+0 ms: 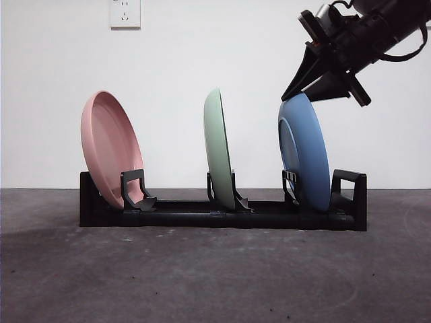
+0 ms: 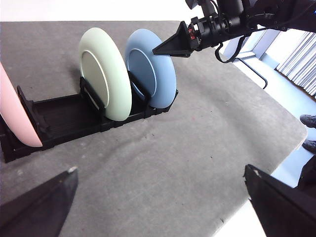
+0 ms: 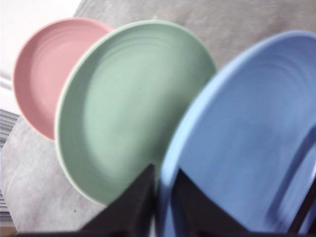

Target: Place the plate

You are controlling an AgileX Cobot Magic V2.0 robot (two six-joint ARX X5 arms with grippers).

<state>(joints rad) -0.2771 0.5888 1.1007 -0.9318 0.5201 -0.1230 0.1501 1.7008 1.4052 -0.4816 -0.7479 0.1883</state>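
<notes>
Blue plate being taken out of the end slot of the dish rack

The blue plate [image 1: 304,153] is being held by its top rim between the fingers of the right gripper [image 1: 316,93], which are pinching the rim from both faces so that the plate is kept upright while its lower edge is still resting in the last slot of the black dish rack [image 1: 222,217] on the bench [image 1: 202,276]. The green plate [image 1: 218,149] and pink plate [image 1: 111,148] are being kept on edge in their own slots, well apart, so the blue one is being given clear room. The left gripper [image 2: 158,207] is being held back high above the bench, fingers spread wide, gripping nothing.
</notes>
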